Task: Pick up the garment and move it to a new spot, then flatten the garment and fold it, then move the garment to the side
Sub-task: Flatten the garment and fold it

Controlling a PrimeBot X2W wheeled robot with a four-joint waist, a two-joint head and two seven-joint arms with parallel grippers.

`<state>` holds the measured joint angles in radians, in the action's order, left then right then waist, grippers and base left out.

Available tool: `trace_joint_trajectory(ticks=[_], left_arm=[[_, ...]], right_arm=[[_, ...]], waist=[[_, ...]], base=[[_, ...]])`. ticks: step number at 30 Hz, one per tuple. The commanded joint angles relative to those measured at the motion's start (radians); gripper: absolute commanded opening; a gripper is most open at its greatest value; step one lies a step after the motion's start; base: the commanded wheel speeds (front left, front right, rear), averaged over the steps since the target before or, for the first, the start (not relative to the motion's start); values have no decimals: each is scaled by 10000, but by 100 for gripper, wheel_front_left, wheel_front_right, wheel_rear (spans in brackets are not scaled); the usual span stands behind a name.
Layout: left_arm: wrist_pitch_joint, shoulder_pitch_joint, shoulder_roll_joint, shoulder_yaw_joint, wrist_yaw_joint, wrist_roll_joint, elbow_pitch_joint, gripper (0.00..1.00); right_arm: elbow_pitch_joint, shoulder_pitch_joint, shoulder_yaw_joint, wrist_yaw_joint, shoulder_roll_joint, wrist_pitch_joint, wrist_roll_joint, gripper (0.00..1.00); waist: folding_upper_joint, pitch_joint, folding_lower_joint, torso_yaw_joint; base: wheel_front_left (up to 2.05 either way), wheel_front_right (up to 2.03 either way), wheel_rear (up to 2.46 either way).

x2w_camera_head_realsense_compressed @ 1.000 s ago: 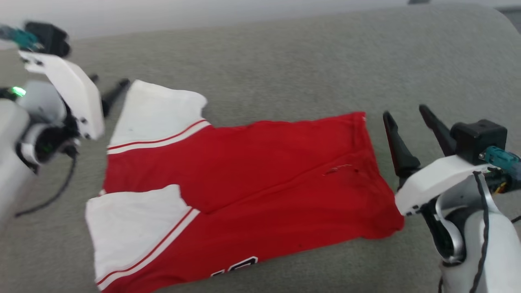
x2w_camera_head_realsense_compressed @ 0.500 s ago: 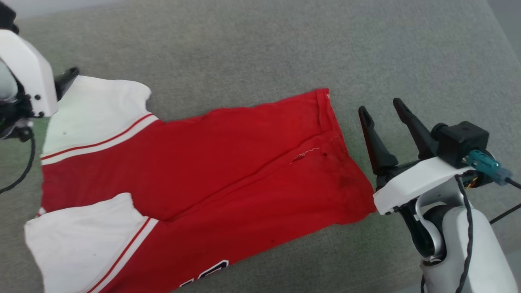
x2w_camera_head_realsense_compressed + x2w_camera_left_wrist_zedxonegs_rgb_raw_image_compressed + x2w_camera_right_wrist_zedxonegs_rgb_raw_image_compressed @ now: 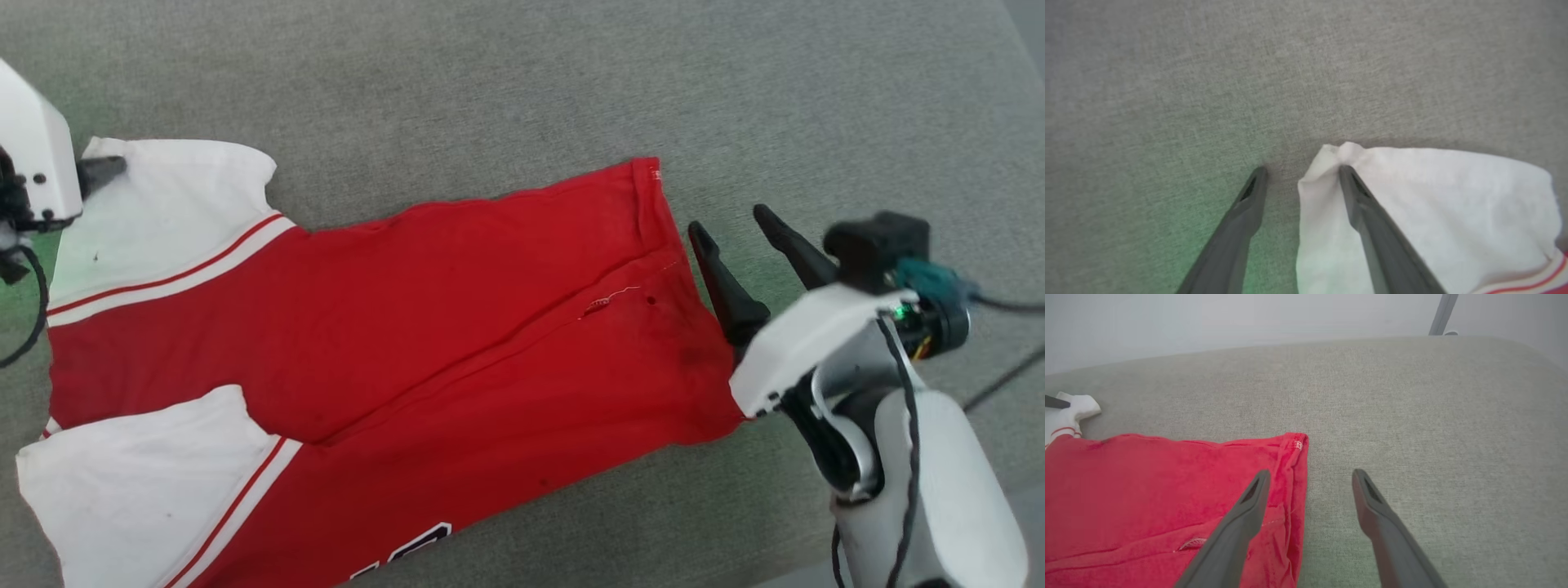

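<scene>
As the garment (image 3: 392, 327) lies spread flat on the grey cushion (image 3: 490, 73), each gripper sits at one end, likely to take corners for the fold. Jaws of the left gripper (image 3: 1301, 168): wide, straddling the far-left white corner. Jaws of the right gripper (image 3: 1310, 473): wide, in the air by the red hem. Long axis left–right; white panels point left, red end right.

One garment (image 3: 392, 327). On it: two white panels (image 3: 155, 212), two striped trim bands (image 3: 163, 278), one patch of block lettering (image 3: 408, 551). Two grippers, left gripper (image 3: 1301, 173) and right gripper (image 3: 731, 220), two dark fingers (image 3: 1237, 531) each, four total. One grey cushion (image 3: 490, 98).
</scene>
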<state>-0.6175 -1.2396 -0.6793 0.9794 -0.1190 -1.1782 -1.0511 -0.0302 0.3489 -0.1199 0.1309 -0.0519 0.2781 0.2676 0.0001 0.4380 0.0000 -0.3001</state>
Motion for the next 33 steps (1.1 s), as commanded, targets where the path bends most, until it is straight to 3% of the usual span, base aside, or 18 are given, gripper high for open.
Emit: trace_joint_trajectory(ticks=[1,10,19,20,22,25,33], left_arm=[[-242,460,198,223,-8,26,-214,0],[-51,-276,732,250,-80,96,-290,0],[312,-602,1275,296,-111,17,-284,0],[301,-621,1312,291,-113,5,-278,0],[362,-648,1377,320,-111,-16,-248,0],[470,-647,1440,326,-114,-84,-175,0],[558,-656,1465,341,-115,-335,186,0]], right_arm=[[-23,207,-3,-3,22,192,-12,100],[-1073,2019,106,-2,14,2601,-137,100],[-3781,3800,-317,-2,-255,5411,237,100],[-4061,3854,-372,-2,-279,5699,302,92],[-4489,3984,-650,-2,-422,6157,535,0],[-4883,4151,-766,-2,-617,6428,738,0],[-4799,4348,-862,-3,-1135,5876,982,0]], waist=[[-1,54,0,32],[-1,217,0,474],[-1,262,0,1110],[-1,262,0,1158],[-1,262,0,1255],[-1,227,0,1388],[-1,-223,0,1844]], base=[[0,0,0],[0,0,0],[0,0,0],[0,0,0],[0,0,0],[0,0,0],[0,0,0]])
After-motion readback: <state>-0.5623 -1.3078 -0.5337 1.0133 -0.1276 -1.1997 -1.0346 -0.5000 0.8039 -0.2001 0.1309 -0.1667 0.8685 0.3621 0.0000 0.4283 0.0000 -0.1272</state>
